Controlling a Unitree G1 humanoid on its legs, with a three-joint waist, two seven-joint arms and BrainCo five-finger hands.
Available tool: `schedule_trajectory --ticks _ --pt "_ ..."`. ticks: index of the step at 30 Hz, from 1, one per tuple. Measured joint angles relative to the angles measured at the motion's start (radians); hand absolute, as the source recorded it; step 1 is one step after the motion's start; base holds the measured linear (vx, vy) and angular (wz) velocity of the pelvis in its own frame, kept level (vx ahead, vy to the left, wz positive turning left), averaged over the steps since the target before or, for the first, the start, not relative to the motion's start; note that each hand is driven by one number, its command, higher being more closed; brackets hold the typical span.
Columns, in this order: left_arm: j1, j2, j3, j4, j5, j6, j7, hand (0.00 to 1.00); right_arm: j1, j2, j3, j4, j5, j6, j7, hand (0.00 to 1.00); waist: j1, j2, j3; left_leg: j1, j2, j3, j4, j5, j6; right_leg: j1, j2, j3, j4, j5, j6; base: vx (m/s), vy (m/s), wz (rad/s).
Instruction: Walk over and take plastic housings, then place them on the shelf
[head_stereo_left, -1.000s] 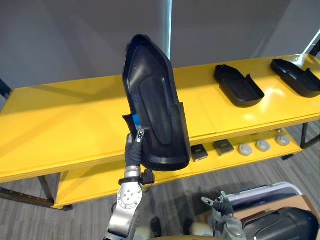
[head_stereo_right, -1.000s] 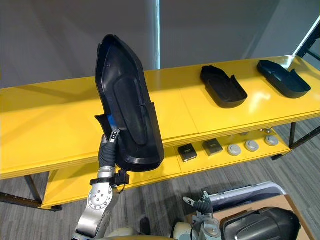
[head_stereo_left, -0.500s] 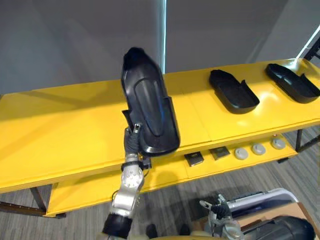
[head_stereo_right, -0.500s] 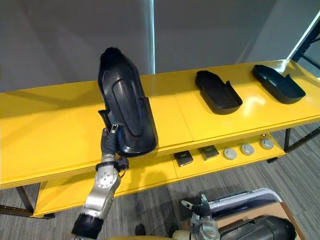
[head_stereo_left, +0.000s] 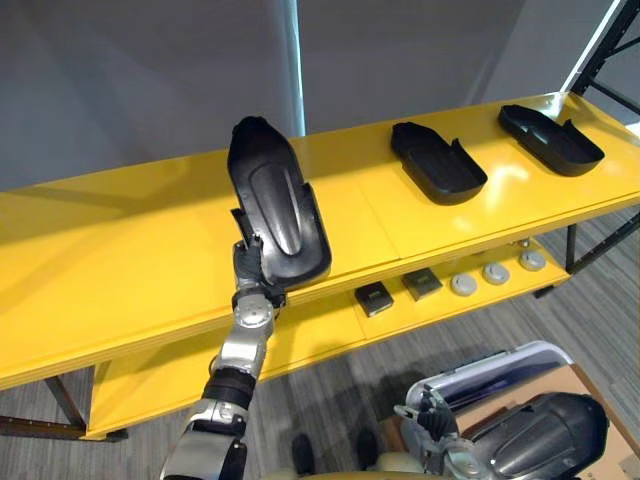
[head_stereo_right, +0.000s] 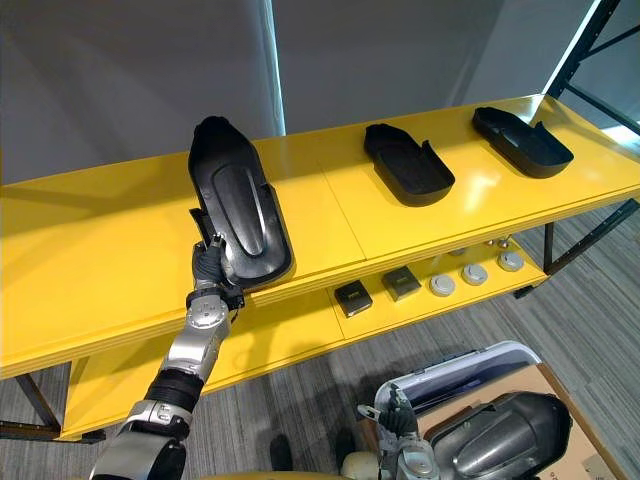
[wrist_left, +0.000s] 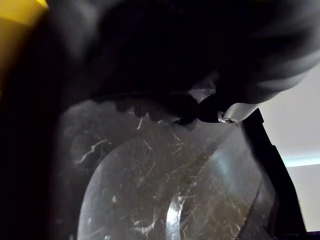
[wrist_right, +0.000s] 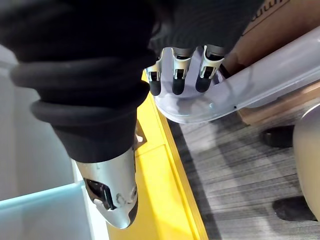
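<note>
Over yellow shelf (head_stereo_left: 120, 250), left robot hand (head_stereo_left: 247, 268) grips plastic housing (head_stereo_left: 275, 205) low, fingers mostly hidden; right robot hand (wrist_right: 174, 70) relaxed.

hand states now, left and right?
Left hand: shut on the black plastic housing.
Right hand: open, fingers relaxed, holding nothing, next to the rim of a translucent bin.

Yellow shelf (head_stereo_left: 120, 250), two black housings (head_stereo_left: 437, 163) (head_stereo_left: 550, 140) on top; small parts (head_stereo_left: 465, 284) below

The black housing (head_stereo_left: 277, 212) hides most of the left hand (head_stereo_left: 246, 266).
</note>
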Motion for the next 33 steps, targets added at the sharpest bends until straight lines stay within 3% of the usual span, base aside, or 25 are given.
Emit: schedule_trajectory --ticks 1,2,4,10,21,33 --pt "-0.03 0.011 0.009 0.013 0.0 0.005 -0.004 1.0 -0.004 0.0 0.006 0.001 0.0 0.0 0.0 0.0 -0.003 0.0 0.0 -0.014 0.0 0.002 0.0 0.0 0.0 -0.014 0.0 0.002 0.001 0.003 -0.004 0.05 0.005 -0.07" --pt "-0.047 0.014 0.016 0.02 0.0 0.007 -0.004 0.0 -0.007 0.0 0.007 0.001 0.0 -0.001 0.0 0.0 -0.006 0.0 0.002 -0.019 0.0 0.004 0.001 0.005 0.005 -0.016 0.0 0.002 0.001 0.005 -0.006 0.09 0.008 -0.06" --pt "-0.093 0.032 0.036 0.032 0.001 0.019 -0.003 0.0 -0.021 0.001 0.007 0.004 0.0 -0.001 0.0 0.0 -0.024 -0.001 0.019 -0.02 0.0 0.008 0.006 0.012 0.015 -0.016 0.001 0.001 0.0 0.009 -0.008 0.09 0.013 -0.03" --pt "-0.171 0.029 0.064 0.057 0.0 0.027 0.035 0.0 -0.053 0.0 0.007 0.015 0.001 -0.008 0.0 0.0 -0.025 0.003 0.056 -0.02 0.002 0.01 0.006 0.012 0.015 -0.019 0.004 0.007 -0.003 0.009 -0.009 0.03 0.006 -0.07" --pt "-0.17 -0.013 0.097 0.055 -0.051 0.016 0.087 0.0 -0.06 0.0 0.012 0.015 0.001 -0.011 -0.002 0.0 -0.023 0.011 0.062 -0.02 0.007 0.001 0.0 0.012 0.014 -0.026 0.009 0.003 0.011 0.005 -0.015 -0.02 0.008 0.0" --pt "-0.045 -0.059 0.104 -0.135 -0.072 -0.005 0.149 0.0 -0.052 -0.001 0.012 0.018 0.001 -0.009 -0.006 0.0 -0.022 0.01 0.063 -0.007 0.006 -0.021 0.0 0.012 0.014 0.007 0.007 -0.015 -0.009 0.005 -0.015 0.02 0.014 0.06"
